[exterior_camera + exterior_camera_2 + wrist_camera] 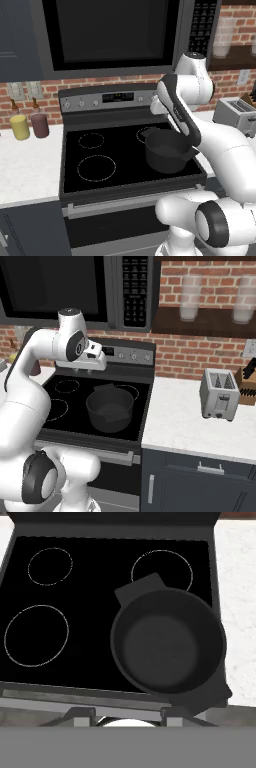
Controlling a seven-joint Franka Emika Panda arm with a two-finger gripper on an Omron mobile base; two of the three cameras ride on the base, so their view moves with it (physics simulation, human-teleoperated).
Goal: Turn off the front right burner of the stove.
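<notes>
The stove has a black glass top and a grey back panel with small round knobs and a display. A dark pot stands on the front right of the glass and hides the front right burner. My gripper hangs above the front edge of the cooktop, well short of the back panel, pointing down at the glass. Its fingertips stand apart with nothing between them.
A black microwave hangs low above the stove. Right of the stove, a toaster and a knife block sit on the white counter. Two bottles stand on the left counter.
</notes>
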